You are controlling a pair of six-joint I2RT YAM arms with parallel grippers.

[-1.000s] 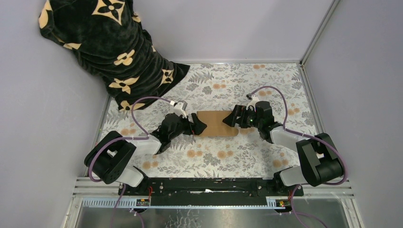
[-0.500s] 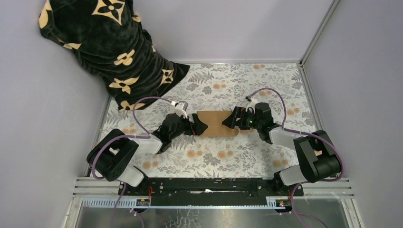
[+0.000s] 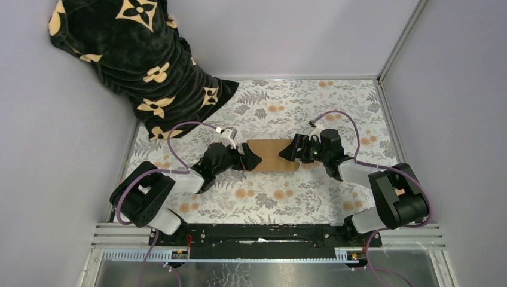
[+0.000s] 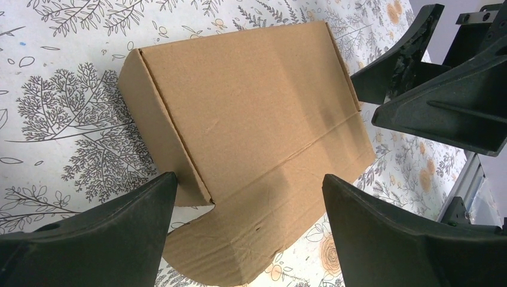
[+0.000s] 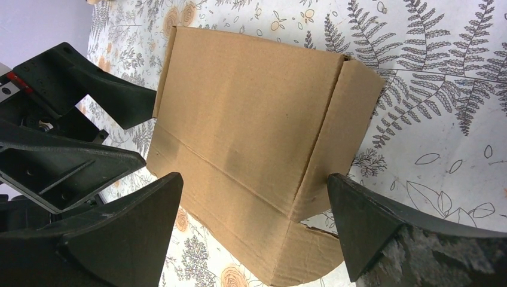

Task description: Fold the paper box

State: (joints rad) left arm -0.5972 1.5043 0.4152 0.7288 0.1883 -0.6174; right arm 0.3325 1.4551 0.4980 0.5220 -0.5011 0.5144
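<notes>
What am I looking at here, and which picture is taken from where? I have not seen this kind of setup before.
These are two robot arms bolted at the near edge of a table covered with a leaf-and-flower print. The wide picture looks down from above and behind them. The other two come from a small camera on each wrist, so the black wedges along their lower edges are that arm's own fingers. In the middle of the table lies a brown paper box, seemingly only partly folded, since a rounded flap sticks out from its top edge. The left gripper and the right gripper face its two ends, both open. Nothing is held. A black cloth with tan flowers is draped in the far left corner.
</notes>
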